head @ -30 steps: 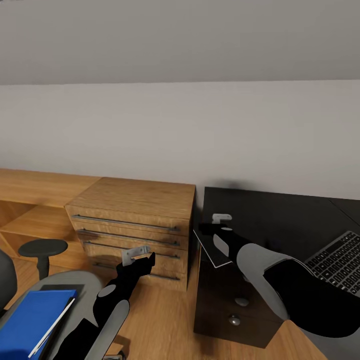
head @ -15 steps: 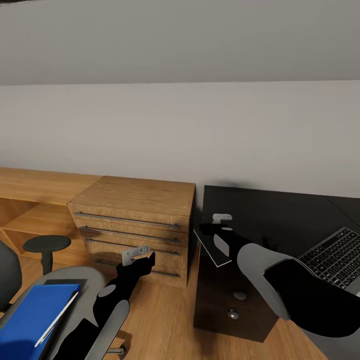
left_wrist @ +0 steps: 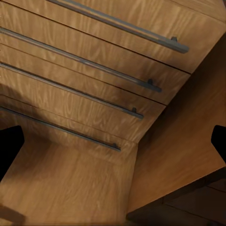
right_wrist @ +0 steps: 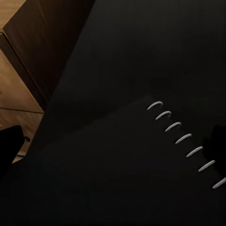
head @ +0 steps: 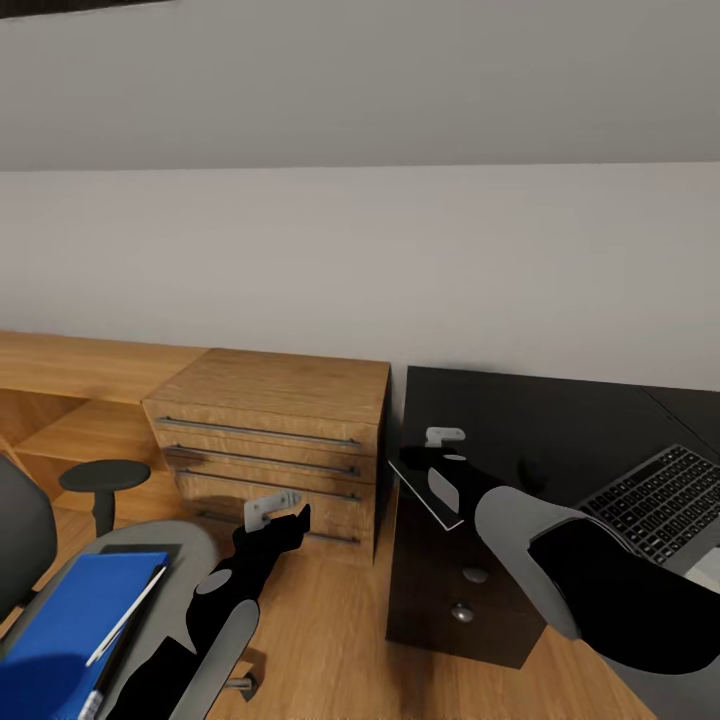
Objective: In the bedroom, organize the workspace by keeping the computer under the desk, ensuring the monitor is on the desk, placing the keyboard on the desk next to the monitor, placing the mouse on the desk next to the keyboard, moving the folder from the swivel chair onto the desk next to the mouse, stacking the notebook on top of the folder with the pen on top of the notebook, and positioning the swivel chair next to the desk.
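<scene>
My right gripper [head: 430, 447] hangs over the left end of the black desk [head: 560, 420]. It is shut on the thin black notebook [head: 415, 485]. In the right wrist view the notebook's [right_wrist: 117, 169] face and spiral rings span the gap between the fingers. The silver keyboard [head: 660, 495] lies on the desk at the right, and a small dark lump [head: 532, 470] beside it may be the mouse. At lower left, the swivel chair's grey seat [head: 195, 550] carries the blue folder [head: 70, 620] with the white pen [head: 125, 618] on it. My left gripper [head: 280, 512] is open and empty beside the chair. Monitor and computer are out of view.
A light-wood drawer chest [head: 280, 410] stands against the wall left of the desk and faces my left gripper [left_wrist: 113, 141]. A black drawer cabinet [head: 450, 590] sits under the desk's left end. The chair's black armrest [head: 103, 478] rises at the left. Oak floor lies between the chair and the cabinet.
The camera has shifted: chest and chair slid slightly right and up, the keyboard came further into view. Both arms keep their pose, and the notebook stays with the right gripper.
</scene>
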`<state>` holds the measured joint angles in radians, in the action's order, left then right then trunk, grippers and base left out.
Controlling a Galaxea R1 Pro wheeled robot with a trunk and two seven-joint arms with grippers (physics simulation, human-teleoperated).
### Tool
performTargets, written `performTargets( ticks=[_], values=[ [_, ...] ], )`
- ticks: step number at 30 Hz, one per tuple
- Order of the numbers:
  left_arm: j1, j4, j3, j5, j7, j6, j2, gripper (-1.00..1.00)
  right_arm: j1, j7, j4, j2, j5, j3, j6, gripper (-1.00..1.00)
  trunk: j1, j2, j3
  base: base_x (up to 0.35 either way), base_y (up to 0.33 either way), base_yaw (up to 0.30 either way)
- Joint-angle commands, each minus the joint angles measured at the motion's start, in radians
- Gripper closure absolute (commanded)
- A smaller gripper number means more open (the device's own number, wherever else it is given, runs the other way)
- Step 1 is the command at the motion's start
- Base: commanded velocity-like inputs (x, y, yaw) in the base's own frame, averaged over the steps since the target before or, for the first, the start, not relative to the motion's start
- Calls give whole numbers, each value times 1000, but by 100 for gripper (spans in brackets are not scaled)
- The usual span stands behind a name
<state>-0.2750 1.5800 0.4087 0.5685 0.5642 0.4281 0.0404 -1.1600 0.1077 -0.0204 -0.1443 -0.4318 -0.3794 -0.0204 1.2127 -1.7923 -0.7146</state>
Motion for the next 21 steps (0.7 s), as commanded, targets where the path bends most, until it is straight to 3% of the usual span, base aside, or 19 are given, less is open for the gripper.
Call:
performTargets(
  ticks=[1, 10, 21],
  values=[
    [-1, 2, 2, 8, 10, 1, 1, -100, 0, 4, 3, 0, -15, -4, -2, -100, 0, 0, -1, -10, 0, 0],
    [-1, 2, 2, 9, 10, 1, 1, -100, 0, 4, 3, 0, -15, -4, -2, -100, 0, 0, -1, -133, 0, 0],
    [-1, 2, 2, 12, 10, 2, 1, -100, 0, 4, 3, 0, -15, -4, -2, -100, 0, 0, -1, -9, 0, 0]
  ],
)
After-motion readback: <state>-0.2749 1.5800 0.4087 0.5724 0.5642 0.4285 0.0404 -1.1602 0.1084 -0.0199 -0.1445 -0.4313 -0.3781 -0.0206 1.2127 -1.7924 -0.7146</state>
